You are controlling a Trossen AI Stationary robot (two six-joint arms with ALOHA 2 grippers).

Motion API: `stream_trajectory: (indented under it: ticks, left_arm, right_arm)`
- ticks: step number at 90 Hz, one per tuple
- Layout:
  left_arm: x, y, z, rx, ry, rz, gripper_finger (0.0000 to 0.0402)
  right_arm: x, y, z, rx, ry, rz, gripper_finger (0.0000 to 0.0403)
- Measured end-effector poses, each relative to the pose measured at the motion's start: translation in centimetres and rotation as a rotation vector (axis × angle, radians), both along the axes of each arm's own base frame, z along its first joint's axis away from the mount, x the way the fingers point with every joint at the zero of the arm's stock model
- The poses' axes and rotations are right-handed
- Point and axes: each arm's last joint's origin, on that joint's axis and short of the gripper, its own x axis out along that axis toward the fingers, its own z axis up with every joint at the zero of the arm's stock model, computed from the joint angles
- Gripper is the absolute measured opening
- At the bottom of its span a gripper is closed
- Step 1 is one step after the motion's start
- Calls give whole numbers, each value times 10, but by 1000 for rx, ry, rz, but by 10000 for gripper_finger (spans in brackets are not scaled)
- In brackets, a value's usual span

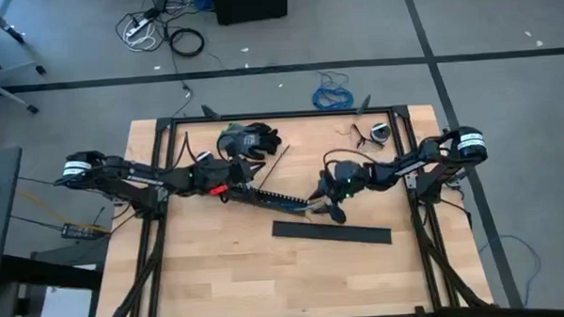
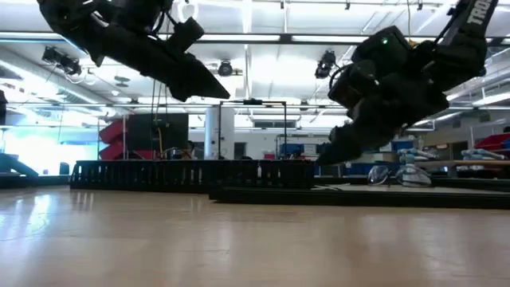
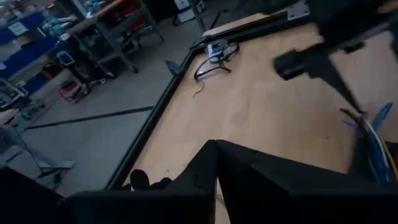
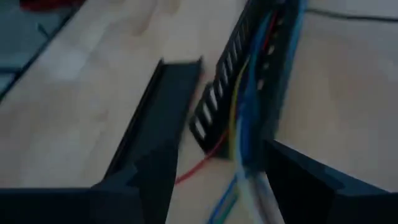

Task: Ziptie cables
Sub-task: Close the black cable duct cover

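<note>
Spanning the table from left to right, the parts stood as follows.

Left gripper [image 1: 228, 187]: hovered over the left end of the slotted cable duct [image 1: 281, 198], close to the near side of the black gloves [image 1: 248, 139]. Not touching that end of the duct. In the left wrist view its fingers [image 3: 261, 180] met along one line, so the jaws read as closed; nothing could be seen held between them.

Slotted cable duct: lay on the wooden table [image 1: 220, 274] between the two arms, slanting toward the near edge at its right end. Its side slots are judged to keep the wires running in one line for tying.

Cables [image 4: 249, 134]: thin blue, yellow and red wires ran along the inside of the duct and spilled out of its right end. That put them near the table's middle, just under the right gripper.

Black lid strip [image 1: 332, 233]: lay flat, nearer the front edge than the duct and apart from it, so the channel stayed uncovered and reachable.

Right gripper [image 1: 323, 208]: hung low over the duct's right end. In the right wrist view its fingers [image 4: 311, 180] stood well apart on either side of the loose wire ends, so the jaws were open and empty, judged ready to gather the wires.
</note>
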Motion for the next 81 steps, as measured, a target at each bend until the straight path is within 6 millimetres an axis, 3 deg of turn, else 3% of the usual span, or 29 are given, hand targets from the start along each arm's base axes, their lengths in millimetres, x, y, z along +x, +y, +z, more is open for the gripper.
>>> stream_trajectory:
  ticks: [29,55,81]
  left_arm:
    - [-2,1,-9,-70,60,30,1]
    - [0,6,-22,-77,119,45,1]
    - [5,8,-36,-134,169,-3,1]
  right_arm:
    - [-5,35,-7,-22,91,-133,210]
    - [-9,54,-7,47,109,-180,196]
    - [-18,66,-19,-27,208,-274,166]
